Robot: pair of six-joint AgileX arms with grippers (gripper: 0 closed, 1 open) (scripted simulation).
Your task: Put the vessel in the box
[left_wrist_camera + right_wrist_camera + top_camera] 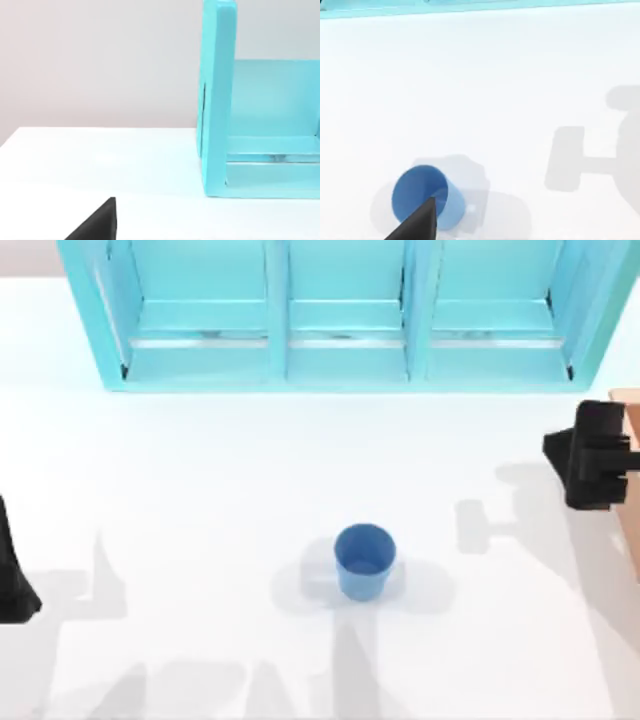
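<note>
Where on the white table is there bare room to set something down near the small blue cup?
Bare table lies all round the small blue cylindrical cup: widest between it and the big cyan shelf unit, and toward the left gripper at the left edge. It is tighter at the right edge, where the right gripper hangs beside the tan wooden box.

- 1 blue vessel [364,560] — a plain cup with no handle, upright on the table.
- 1 white table [200,490].
- 1 cyan shelf unit [345,315] — 3 compartments across in the top view.
- 1 tan box [628,415], a corner of it at the table's right edge.
- 2 black arms: left arm [12,575], right arm [592,455].
</note>
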